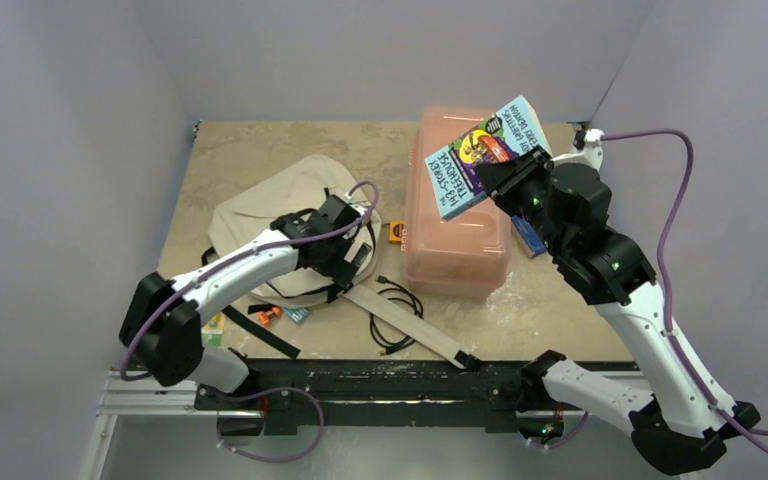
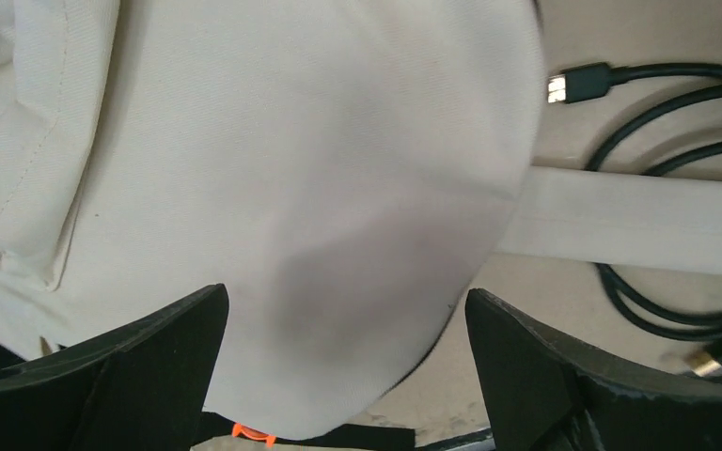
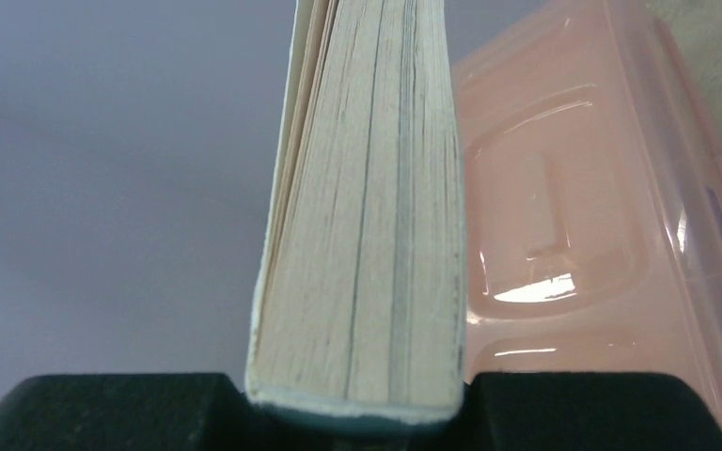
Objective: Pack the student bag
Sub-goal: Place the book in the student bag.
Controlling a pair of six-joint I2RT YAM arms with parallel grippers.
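Right gripper (image 1: 495,180) clamps the book (image 1: 485,155) above the pink box (image 1: 455,250), presumably for transfer; left gripper (image 2: 348,376), jaws spread, overhangs the student bag (image 1: 260,210).

Left arm (image 1: 250,262) and right arm (image 1: 660,325) are done in white shells with chunky black joint housings. A purple cable (image 1: 645,132) is strung along each, and the fingers (image 2: 113,376) are moulded in matte black.
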